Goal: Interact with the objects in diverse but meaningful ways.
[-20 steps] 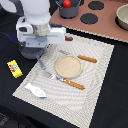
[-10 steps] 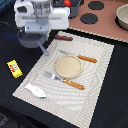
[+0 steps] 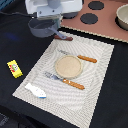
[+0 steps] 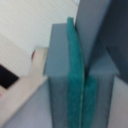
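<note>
— Gripper (image 3: 51, 19) closed on anything?
— It pinches the grey-blue saucepan (image 3: 41, 26), lifted at the far left, above the placemat's (image 3: 100, 65) far corner; its handle (image 3: 63, 37) points right.
— And the arm?
— It hangs down from the top edge, wrist upright.
— The wrist view?
— The green pad (image 4: 76, 75) pressed tight on grey. The fish (image 3: 36, 90) and yellow packet (image 3: 14, 68) show only outside, nearer left.
</note>
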{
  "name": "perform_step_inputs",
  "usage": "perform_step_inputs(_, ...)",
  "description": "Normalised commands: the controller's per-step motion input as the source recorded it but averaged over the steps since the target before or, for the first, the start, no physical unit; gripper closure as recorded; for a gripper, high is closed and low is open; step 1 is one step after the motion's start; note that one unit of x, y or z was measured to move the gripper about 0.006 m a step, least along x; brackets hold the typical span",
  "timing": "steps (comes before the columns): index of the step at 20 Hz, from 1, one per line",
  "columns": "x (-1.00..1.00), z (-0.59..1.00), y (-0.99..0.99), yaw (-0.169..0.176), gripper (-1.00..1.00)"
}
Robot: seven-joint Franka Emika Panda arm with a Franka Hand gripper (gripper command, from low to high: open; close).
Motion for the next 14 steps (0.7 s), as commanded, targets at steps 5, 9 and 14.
perform_step_inputs(5, 0.85, 0.63, 0.32, 0.047, 1.0)
perform_step_inputs(9, 0.73, 0.41, 0.29, 0.103, 1.0)
perform_step_inputs(14, 0.55, 0.13, 0.27, 0.177, 1.0)
